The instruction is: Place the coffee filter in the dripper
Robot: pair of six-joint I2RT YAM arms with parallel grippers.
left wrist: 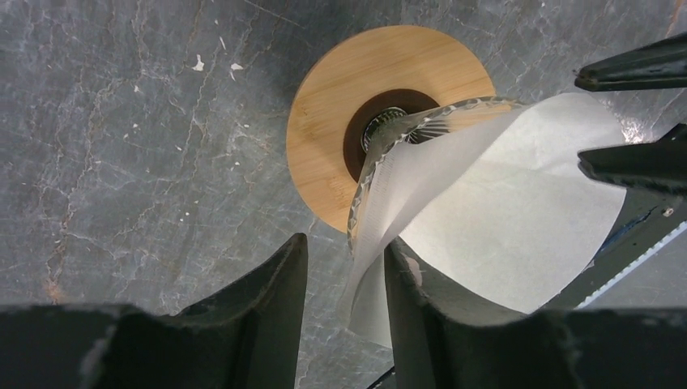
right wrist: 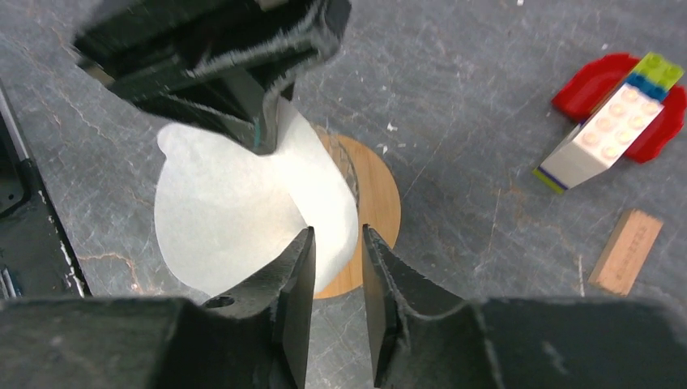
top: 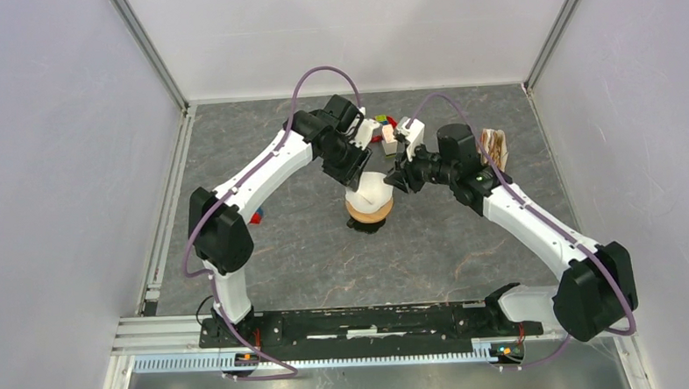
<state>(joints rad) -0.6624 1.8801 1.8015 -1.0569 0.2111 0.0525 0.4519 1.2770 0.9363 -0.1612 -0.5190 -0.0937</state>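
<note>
Plainly, the coffee filter (left wrist: pixel 502 211) sits partly inside the dripper (left wrist: pixel 356 97), leaning over its glass rim. The paper looks thin, floppy and easily creased, so it is best taken at its upper edge. The left gripper (left wrist: pixel 347 243) and right gripper (right wrist: pixel 338 235) straddle that edge, jaws parted, pinching nothing.

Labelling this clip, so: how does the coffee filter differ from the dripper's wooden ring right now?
The coffee filter is thin white paper; the dripper's wooden ring is tan and solid. The filter curls up into an open cone; the ring lies flat. Both have rounded outlines, one above the other.
</note>
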